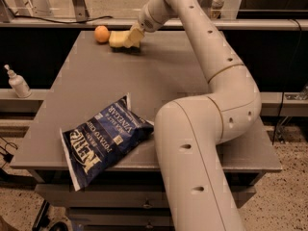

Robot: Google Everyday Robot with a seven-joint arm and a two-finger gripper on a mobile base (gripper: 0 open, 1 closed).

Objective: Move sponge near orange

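Note:
The orange (101,34) sits at the far left of the grey table (159,85). The pale yellow sponge (117,39) lies just right of it, almost touching it. My gripper (133,36) reaches over from the right at the table's far edge. It is opening at the sponge's right end and releases it low at the tabletop. The gripper hides the right part of the sponge.
A blue chip bag (103,138) lies at the front left of the table, partly over the edge. A white pump bottle (18,83) stands on a shelf to the left. My arm (207,129) crosses the right side of the table.

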